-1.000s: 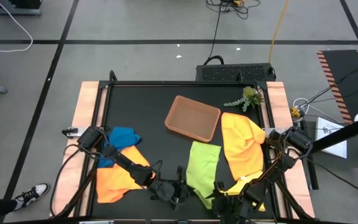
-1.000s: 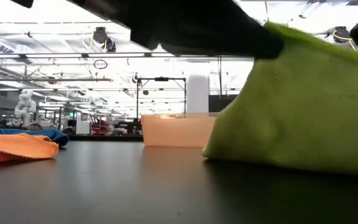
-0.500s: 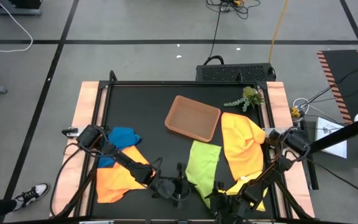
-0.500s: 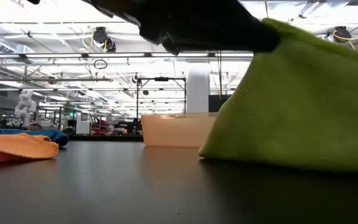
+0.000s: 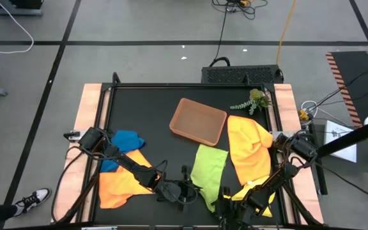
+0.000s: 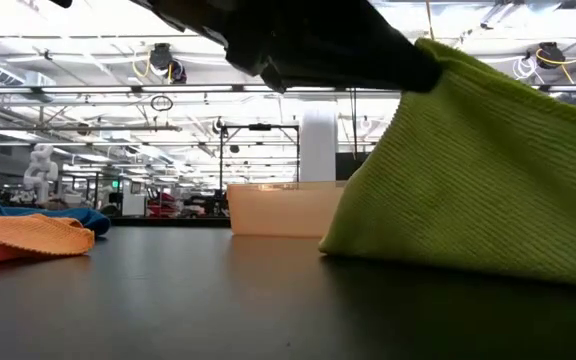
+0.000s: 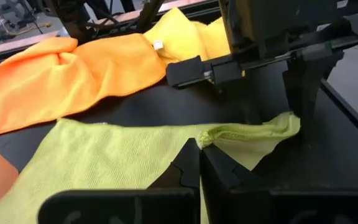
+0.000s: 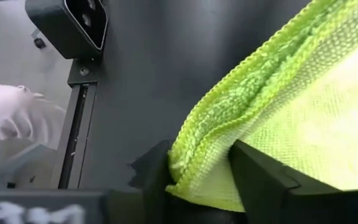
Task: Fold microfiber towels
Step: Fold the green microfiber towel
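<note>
A lime green towel [image 5: 207,171] lies near the table's near edge, between both grippers. Its near end is raised [image 6: 468,150] and its far part rests on the table. My left gripper [image 5: 188,191] is shut on its near left part, and my right gripper [image 5: 221,203] is shut on its near right part. A yellow towel [image 5: 250,152] lies crumpled to the right. An orange towel [image 5: 123,182] and a blue towel [image 5: 125,142] lie to the left. My left gripper pinches the lime towel's near edge [image 7: 209,138] between its two fingers, coming level from the table's left. That edge is lifted off the table and runs bunched across to the other gripper. My right gripper pinches the bunched, hemmed near edge [image 8: 199,158] of the lime towel between its two fingers [image 8: 253,177], several layers thick. The held part is lifted, and the cloth slopes away from the fingers down to the table.
A shallow brown tray [image 5: 198,120] stands at the middle far side, with a green plant sprig [image 5: 253,101] to its right. A black camera box [image 8: 67,25] sits at the near edge, close to the right gripper.
My left gripper has shifted a little toward the table's right and far side, closer to the lime towel. The towel's raised near end has moved slightly with it, while its far part stays on the table.
</note>
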Motion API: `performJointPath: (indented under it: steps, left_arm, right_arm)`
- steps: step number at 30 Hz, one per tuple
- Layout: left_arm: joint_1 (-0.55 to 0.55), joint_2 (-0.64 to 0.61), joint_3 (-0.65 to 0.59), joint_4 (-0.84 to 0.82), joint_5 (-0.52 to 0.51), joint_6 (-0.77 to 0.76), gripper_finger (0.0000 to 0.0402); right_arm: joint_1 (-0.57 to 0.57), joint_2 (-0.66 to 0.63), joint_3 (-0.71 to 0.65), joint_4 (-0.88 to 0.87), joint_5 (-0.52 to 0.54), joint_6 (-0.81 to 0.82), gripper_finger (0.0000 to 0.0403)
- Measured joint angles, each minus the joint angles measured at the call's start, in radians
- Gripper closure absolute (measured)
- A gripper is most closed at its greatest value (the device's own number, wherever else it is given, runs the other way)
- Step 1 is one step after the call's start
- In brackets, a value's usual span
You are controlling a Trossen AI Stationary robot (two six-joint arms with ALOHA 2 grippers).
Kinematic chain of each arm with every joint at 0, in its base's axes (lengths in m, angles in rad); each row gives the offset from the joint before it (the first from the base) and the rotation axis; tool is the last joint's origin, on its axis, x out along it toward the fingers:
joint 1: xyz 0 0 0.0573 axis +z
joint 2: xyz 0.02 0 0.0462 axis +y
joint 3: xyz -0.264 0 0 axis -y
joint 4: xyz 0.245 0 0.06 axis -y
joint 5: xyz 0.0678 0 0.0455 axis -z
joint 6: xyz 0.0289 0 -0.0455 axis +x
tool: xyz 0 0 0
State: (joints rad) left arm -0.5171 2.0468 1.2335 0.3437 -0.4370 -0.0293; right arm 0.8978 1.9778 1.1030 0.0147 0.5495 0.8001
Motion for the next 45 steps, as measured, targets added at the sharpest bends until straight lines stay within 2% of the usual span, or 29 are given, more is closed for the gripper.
performJointPath:
  steps: [7,10,18,23,27,34,40,45]
  left_arm:
    - [-0.005,0.0,0.0,-0.043,0.0,-0.032,0.0401]
    - [-0.021,0.0,0.0,-0.062,0.0,-0.043,0.0401]
    - [-0.102,-0.043,0.001,-0.138,-0.016,-0.131,0.0401]
    - [-0.178,-0.066,0.001,-0.127,-0.014,-0.174,0.0401]
    - [-0.221,-0.067,0.001,-0.127,-0.012,-0.21,0.0401]
    - [-0.204,-0.068,0.001,-0.125,-0.053,-0.149,0.0401]
    - [-0.127,-0.112,0.001,-0.134,-0.052,-0.042,0.0401]
    - [-0.028,-0.118,0.001,-0.141,0.057,0.021,0.0401]
  right_arm:
    - [0.015,-0.006,0.0,0.005,0.001,-0.003,0.0369]
    - [0.029,-0.024,0.0,0.011,0.006,-0.012,0.0397]
    - [0.054,-0.081,0.0,0.092,0.021,-0.037,0.04]
    - [0.053,-0.082,0.0,0.262,-0.078,-0.119,0.0401]
    - [0.053,-0.084,0.0,0.302,-0.08,-0.18,0.0402]
    - [0.051,-0.116,0.0,0.173,-0.073,-0.099,0.0402]
    - [0.074,-0.188,0.0,-0.003,0.04,-0.007,0.0402]
    - [0.077,-0.217,0.0,-0.174,0.103,0.121,0.0403]
